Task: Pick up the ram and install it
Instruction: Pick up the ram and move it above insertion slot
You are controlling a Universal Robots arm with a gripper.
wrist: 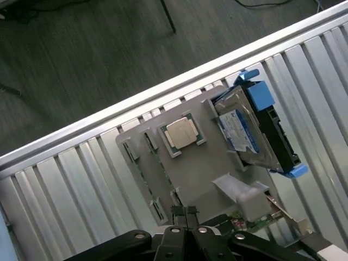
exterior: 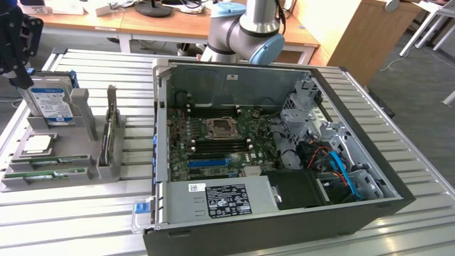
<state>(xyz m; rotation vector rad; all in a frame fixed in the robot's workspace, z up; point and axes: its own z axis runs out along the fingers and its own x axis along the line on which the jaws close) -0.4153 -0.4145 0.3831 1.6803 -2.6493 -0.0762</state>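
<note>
Currently pincer (wrist: 185, 213) is clenched, fingertips pressed together with nothing between them. It hangs above the gray holder (wrist: 217, 168) and touches nothing. Ram (exterior: 53, 161) lies ungrasped in the holder's low slots, at the end away from the hard drive (exterior: 51, 104). Processor chip (wrist: 182, 132) sits on the holder between ram and drive. Open computer case (exterior: 206, 80) stands beside the holder.
</note>
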